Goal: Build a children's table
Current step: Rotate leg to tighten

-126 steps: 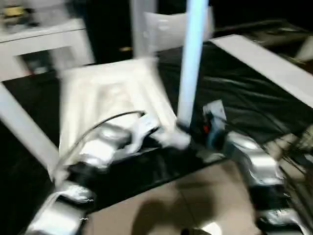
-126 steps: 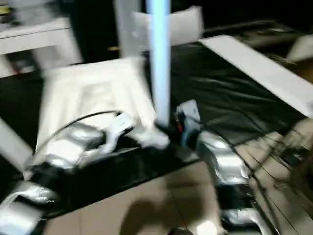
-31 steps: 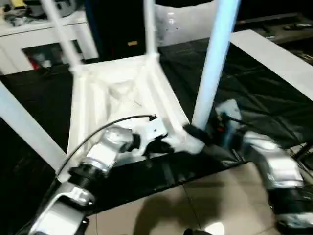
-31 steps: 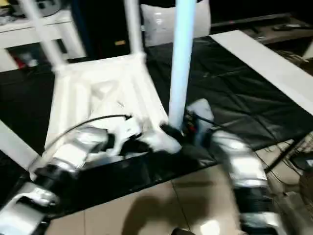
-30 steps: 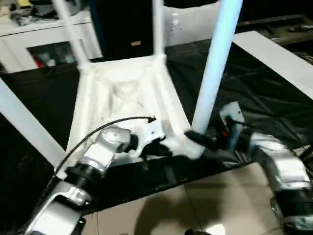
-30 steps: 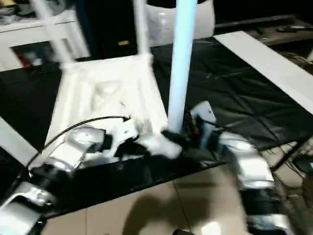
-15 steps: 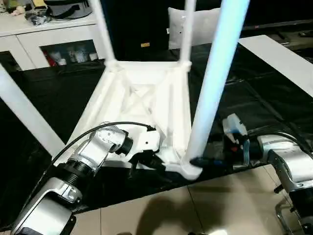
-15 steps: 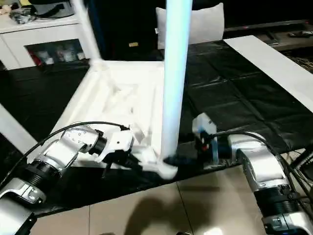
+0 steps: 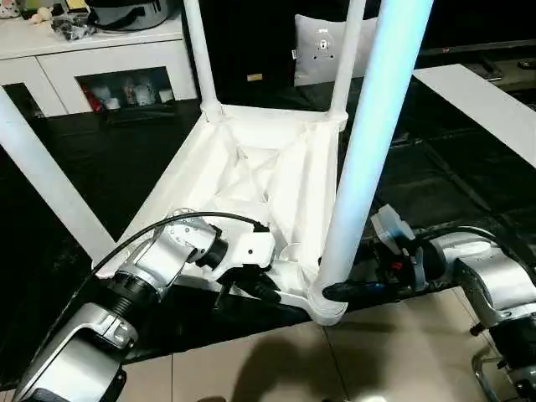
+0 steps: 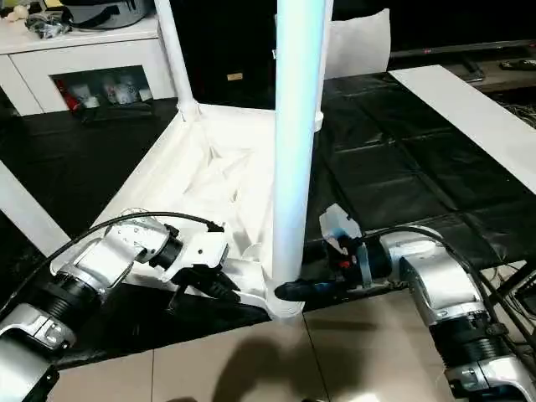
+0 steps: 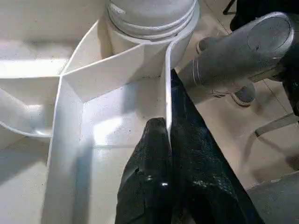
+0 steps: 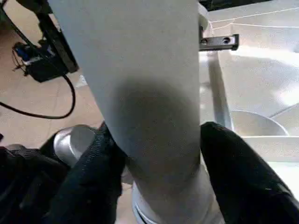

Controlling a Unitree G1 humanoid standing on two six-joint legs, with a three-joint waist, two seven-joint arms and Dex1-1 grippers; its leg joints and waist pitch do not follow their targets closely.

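Observation:
The white children's table lies upside down on a black mat, its ribbed underside (image 9: 251,176) facing up. Its legs stand up from the corner sockets: two far ones (image 9: 199,50) (image 9: 347,50), one at the left (image 9: 46,184), and the near leg (image 9: 368,151) right in front of me. My left gripper (image 9: 251,289) is shut on the thin rim wall of the top (image 11: 167,93) beside the near corner socket. My right gripper (image 10: 289,291) reaches in from the right at the near leg's base. Its black fingers (image 12: 93,163) press on either side of the leg (image 12: 149,93).
A white cabinet with glass doors (image 9: 100,67) stands at the back left, and a grey cushion (image 9: 322,46) behind the table. A long white board (image 9: 481,100) lies on the mat (image 9: 100,167) at the right. Beige floor tiles (image 9: 276,368) are nearest me.
The camera has tilted and steadied. My right gripper's fingers have closed in around the base of the near leg. The left gripper keeps its hold on the rim.

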